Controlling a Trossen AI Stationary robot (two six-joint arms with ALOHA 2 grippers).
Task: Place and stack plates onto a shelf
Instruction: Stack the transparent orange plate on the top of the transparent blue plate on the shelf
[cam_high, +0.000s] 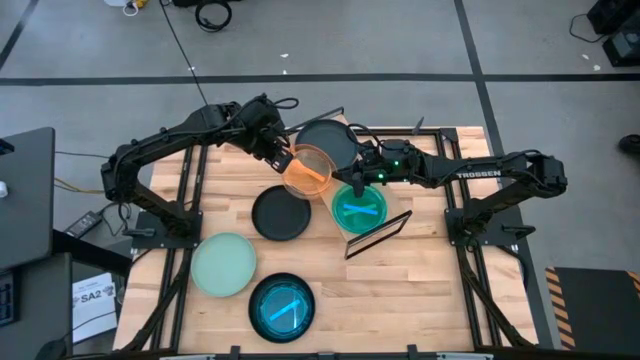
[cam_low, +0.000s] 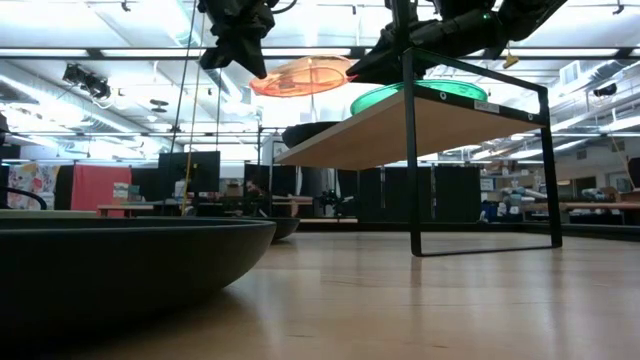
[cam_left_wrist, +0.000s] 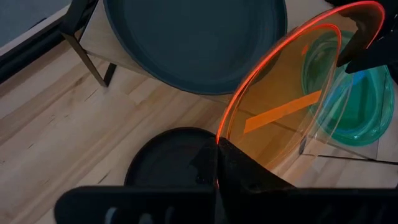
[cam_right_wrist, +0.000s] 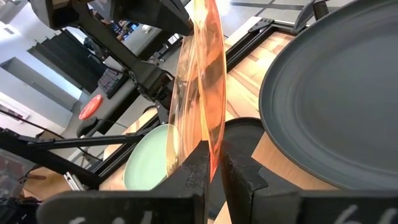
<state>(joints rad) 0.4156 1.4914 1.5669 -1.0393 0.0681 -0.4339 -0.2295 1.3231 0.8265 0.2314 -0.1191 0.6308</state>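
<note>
A clear orange plate (cam_high: 308, 170) with a centre stripe hangs tilted in the air over the shelf (cam_low: 390, 128). My left gripper (cam_high: 287, 158) is shut on its far-left rim. My right gripper (cam_high: 352, 180) is shut on the opposite rim. Under it, a bright green plate (cam_high: 358, 208) lies flat on the shelf board. A dark grey plate (cam_high: 325, 140) lies on the board's far end. My left gripper pinches the orange plate's rim (cam_left_wrist: 221, 134) between its two fingers, slanting down from the table's far left. The plate stands out beyond the fingers, tilted and clear of the shelf. My right gripper pinches the opposite rim (cam_right_wrist: 213, 155) between its two fingertips, coming nearly level from the table's right. In its wrist view the plate shows edge-on.
On the tabletop lie a black plate (cam_high: 280, 213), a pale green plate (cam_high: 224, 263) and a teal plate (cam_high: 281, 307) toward the near edge. The shelf's black wire frame (cam_low: 412, 160) stands at its end. Bare wood lies at the near right.
</note>
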